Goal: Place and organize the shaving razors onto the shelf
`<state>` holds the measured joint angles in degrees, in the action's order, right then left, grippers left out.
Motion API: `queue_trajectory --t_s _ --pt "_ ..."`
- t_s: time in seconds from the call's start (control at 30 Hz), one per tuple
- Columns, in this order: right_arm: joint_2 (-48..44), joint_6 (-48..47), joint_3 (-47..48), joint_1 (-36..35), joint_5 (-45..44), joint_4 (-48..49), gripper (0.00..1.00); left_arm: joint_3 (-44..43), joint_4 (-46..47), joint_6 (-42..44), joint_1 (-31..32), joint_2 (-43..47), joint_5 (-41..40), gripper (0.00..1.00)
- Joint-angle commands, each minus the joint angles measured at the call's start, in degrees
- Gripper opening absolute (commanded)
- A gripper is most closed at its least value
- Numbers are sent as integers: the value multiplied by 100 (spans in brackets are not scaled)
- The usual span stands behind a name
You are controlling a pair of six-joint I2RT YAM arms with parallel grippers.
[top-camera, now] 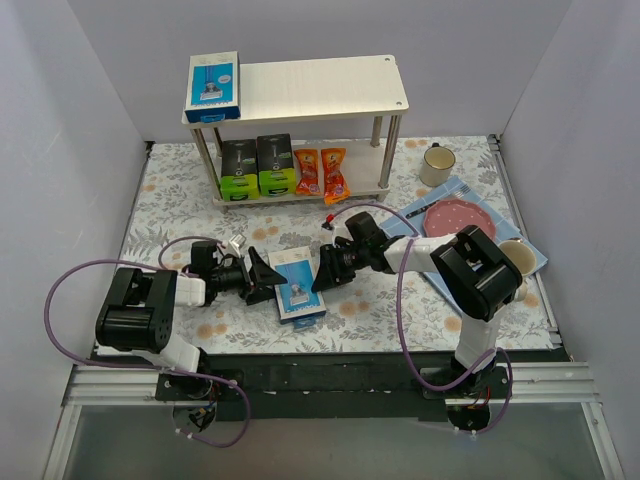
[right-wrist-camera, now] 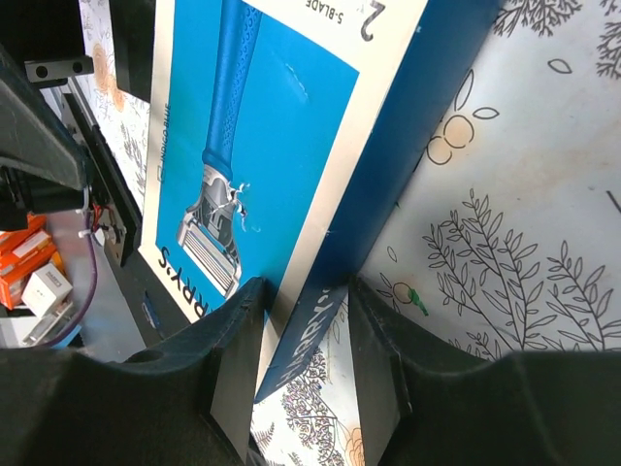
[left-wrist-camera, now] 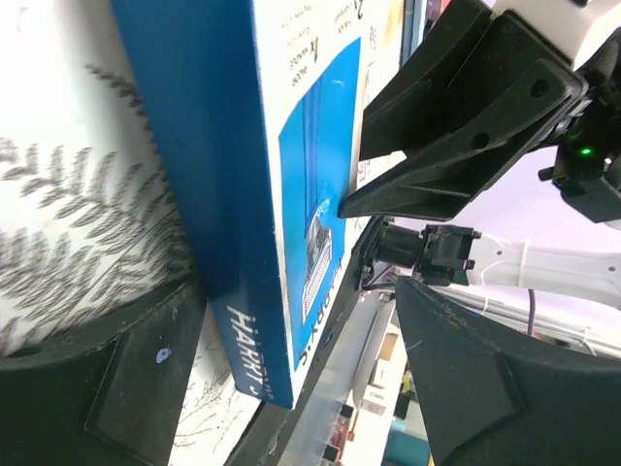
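A floral tabletop (top-camera: 400,310) carried a pale two-tier shelf (top-camera: 330,85) at upper centre. Its top board held a blue-and-white box (top-camera: 213,87) at the left end. Its lower board held two black-and-green boxes (top-camera: 240,168) (top-camera: 276,165) and two orange packets (top-camera: 308,172) (top-camera: 333,172). A second blue-and-white box (top-camera: 297,287) sat mid-frame. A mug (top-camera: 437,165) and a blue mat (top-camera: 448,190) lay at right.

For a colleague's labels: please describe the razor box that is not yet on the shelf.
On the flowered table cover before the shelf, a flat blue-and-white box picturing a razor sits between the left gripper and right gripper. Its twin stands on the top board; only this one is off it.
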<state>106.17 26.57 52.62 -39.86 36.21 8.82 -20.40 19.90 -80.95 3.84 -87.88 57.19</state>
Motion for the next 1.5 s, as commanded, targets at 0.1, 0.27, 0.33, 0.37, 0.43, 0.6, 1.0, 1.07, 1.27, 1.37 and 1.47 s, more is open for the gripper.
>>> queue_trajectory --t_s 0.1,0.27,0.33,0.37,0.43,0.6,1.0,1.07,1.27,1.37,1.47 --pt "62 -520 -313 30 -263 -557 45 -524 -509 78 328 -414 -497 78" --pt "-272 -767 -683 513 -167 -627 44 -702 -1067 273 328 -195 -964 79" --pt "-386 -846 -736 566 8 -557 41 -562 -936 89 328 -116 -912 79" --pt "-404 -837 -744 567 79 -505 40 -518 -814 62 328 -107 -876 79" --pt "-448 -785 -744 567 307 -320 35 -491 -751 35 346 -107 -824 79" --pt "-343 -846 -674 575 607 -179 22 -675 -689 -44 478 -221 -630 79" --pt "-167 -829 -911 1129 1196 -38 6 -684 -777 -105 794 -177 -744 82" --pt "-106 -863 -911 1156 1187 -29 4 -737 -786 -114 829 -291 -823 83" --pt "-17 -908 -666 1156 1169 -38 3 -1027 -462 -325 970 -801 -745 78" --pt "-9 -864 -499 1121 1178 -21 3 -1010 -49 -465 1005 -942 -526 66" --pt "-131 -820 -358 1094 1064 -143 12 -966 58 -440 1005 -898 -393 54"
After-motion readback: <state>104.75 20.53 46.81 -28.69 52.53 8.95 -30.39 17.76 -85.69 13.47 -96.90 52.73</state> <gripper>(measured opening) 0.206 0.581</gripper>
